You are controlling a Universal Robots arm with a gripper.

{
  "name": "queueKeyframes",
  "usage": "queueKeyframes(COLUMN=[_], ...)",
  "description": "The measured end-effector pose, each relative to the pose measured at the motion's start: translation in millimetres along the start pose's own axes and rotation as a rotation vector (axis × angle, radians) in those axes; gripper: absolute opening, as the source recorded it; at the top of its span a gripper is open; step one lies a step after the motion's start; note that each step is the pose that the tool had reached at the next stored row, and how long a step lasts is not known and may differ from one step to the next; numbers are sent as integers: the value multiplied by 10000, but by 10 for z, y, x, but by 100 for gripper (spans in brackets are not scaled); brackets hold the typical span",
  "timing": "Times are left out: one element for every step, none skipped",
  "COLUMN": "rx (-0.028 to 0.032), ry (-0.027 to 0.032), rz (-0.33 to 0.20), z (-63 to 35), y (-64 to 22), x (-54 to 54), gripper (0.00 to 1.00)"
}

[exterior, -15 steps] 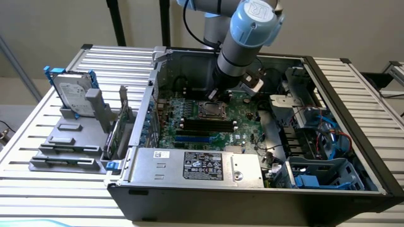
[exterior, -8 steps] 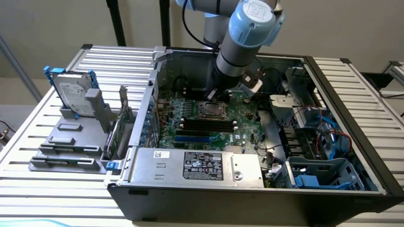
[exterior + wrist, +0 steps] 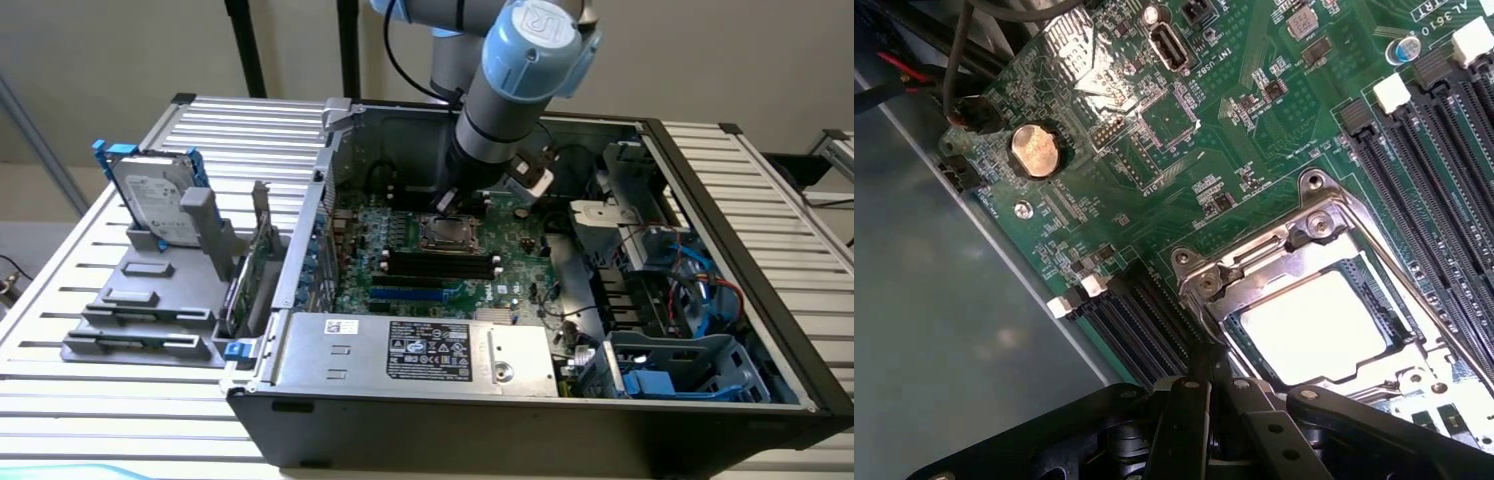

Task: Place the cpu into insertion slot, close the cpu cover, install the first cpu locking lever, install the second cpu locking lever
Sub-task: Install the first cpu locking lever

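Note:
The cpu [image 3: 1314, 325] lies flat in the insertion slot [image 3: 450, 235], its silver top glaring through the cut-out. The cpu cover [image 3: 1274, 250], a silver metal frame, lies folded down around it. My gripper [image 3: 1194, 385] is shut, its black fingers pressed together at one side of the socket with nothing visibly held. A thin dark lever rod [image 3: 1192, 318] runs along that side up to the fingertips; whether they touch it I cannot tell. In the exterior view the gripper [image 3: 454, 205] hangs at a slant inside the open computer case, just above the slot.
Long black memory slots [image 3: 441, 265] flank the socket. A coin battery [image 3: 1036, 150] sits on the green board. The power supply [image 3: 420, 350] closes the case front, and cables and blue drive bays [image 3: 667, 270] crowd the exterior view's right. A hard drive [image 3: 154, 195] stands on a grey rack outside.

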State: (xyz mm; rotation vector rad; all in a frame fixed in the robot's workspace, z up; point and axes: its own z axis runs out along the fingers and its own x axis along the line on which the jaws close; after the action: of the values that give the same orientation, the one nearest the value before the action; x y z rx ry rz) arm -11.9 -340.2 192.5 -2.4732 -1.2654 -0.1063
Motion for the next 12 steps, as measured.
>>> queueKeyframes(rx=[7, 17, 29, 44, 61, 79, 103, 125, 147, 164, 179, 189], ry=[-6, -11, -20, -31, -44, -61, -76, -90, -106, -119, -130, -142], rz=[3, 5, 9, 13, 18, 26, 33, 38, 44, 47, 48, 49], z=[-1, -1, -2, -3, -4, -6, -7, -8, -9, -10, -12, -14], y=[1, 2, 3, 4, 7, 12, 18, 26, 35, 42, 50, 58], x=[-2, -3, -4, -5, -5, -4, -1, 4, 8, 12, 17, 21], gripper=[11, 11, 11, 11, 11, 11, 11, 11, 11, 11, 11, 11])
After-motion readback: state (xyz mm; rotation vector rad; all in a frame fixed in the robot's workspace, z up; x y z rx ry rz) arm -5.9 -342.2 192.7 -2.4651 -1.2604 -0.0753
